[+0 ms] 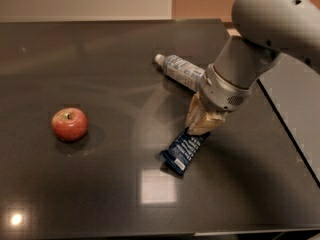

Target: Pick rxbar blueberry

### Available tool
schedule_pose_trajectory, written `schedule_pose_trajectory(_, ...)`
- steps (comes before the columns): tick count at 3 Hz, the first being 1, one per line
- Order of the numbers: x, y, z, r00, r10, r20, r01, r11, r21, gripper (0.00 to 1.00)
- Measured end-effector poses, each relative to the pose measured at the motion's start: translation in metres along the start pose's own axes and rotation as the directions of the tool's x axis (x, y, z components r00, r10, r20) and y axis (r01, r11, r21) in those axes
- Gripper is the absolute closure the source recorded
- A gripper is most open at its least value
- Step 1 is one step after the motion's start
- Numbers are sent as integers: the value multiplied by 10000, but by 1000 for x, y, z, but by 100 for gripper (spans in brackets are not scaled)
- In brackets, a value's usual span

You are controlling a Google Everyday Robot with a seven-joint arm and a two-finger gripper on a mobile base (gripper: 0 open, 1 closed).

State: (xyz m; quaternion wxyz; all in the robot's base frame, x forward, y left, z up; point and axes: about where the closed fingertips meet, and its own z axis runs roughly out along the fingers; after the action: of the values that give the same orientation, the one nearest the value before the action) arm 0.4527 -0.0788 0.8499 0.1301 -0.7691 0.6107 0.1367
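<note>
Gripper [198, 129] right of the dark table's [100, 59] middle, tan fingers [194, 115] pinched on the rxbar blueberry's [183, 152] upper end, which they hide; the arm covers the clear bottle's [180, 70] base; an apple [69, 124] sits well left.

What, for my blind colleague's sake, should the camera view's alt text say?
A robot arm's gripper meets the upper end of a dark blue snack bar on a dark table. A clear bottle lies behind it; a red apple sits far left.
</note>
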Motion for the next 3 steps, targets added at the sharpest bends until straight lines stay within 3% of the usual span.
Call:
schedule_pose_trajectory(2,-26,-4,-47,9974,76,716,-130,9971,749,100)
schedule_pose_trajectory(3,-59,-12,-106,9923,13,1235,-200,9884,1506,100)
